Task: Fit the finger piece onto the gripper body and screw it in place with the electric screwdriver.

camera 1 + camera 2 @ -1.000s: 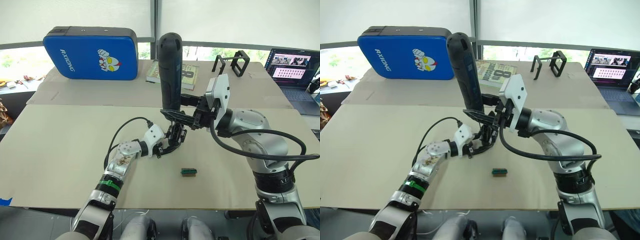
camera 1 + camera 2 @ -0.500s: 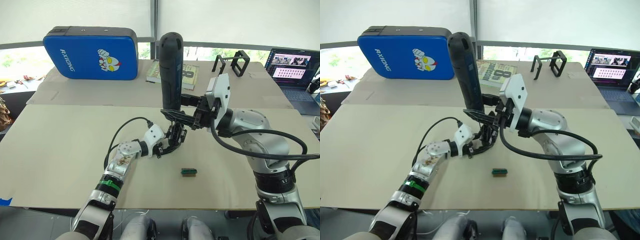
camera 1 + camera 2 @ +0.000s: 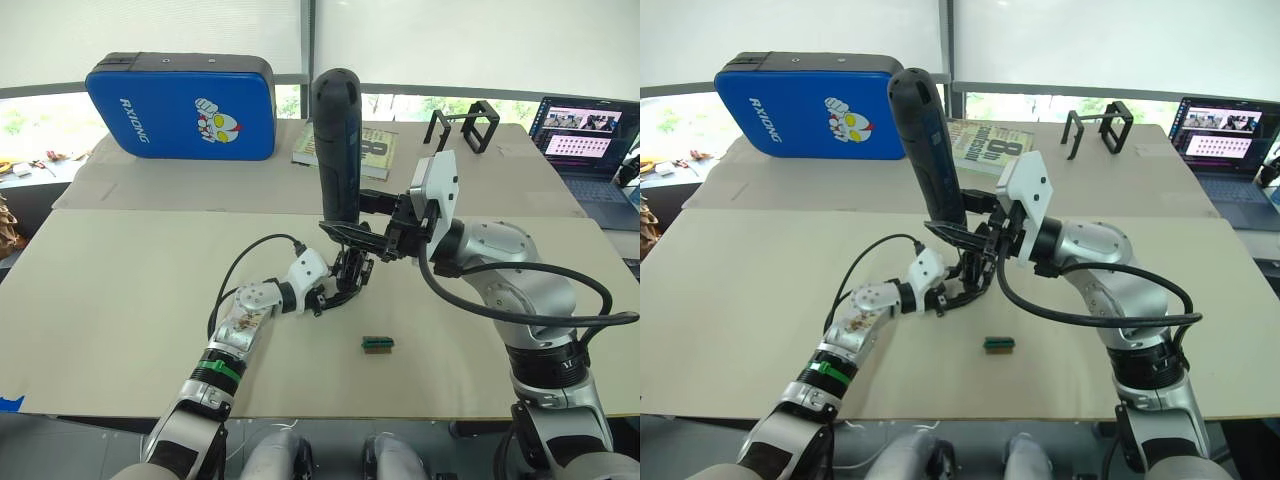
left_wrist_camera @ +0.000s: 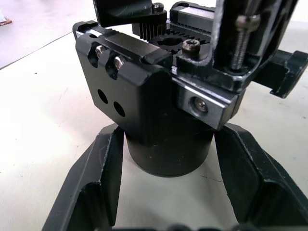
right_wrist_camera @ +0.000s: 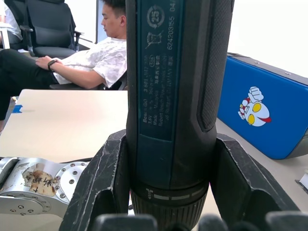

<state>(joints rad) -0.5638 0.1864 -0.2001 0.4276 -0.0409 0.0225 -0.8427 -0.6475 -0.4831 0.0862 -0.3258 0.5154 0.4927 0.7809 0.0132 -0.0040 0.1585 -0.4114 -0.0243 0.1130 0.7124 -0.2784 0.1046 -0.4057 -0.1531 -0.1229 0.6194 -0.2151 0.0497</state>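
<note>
Between the fingers of the right gripper (image 3: 352, 232) stands the electric screwdriver (image 3: 337, 140), clamped around its lower barrel and held nearly upright, leaning slightly, its tip pointing down. Directly below that gripper, the gripper body (image 4: 166, 91) sits on the table (image 3: 120, 290). The left gripper (image 3: 338, 293) has its two fingers (image 4: 98, 178) spread either side of the body's round base; they touch it on each side, gripping it. Nearer the robot than both grippers lies a small green-and-black block (image 3: 377, 343).
</note>
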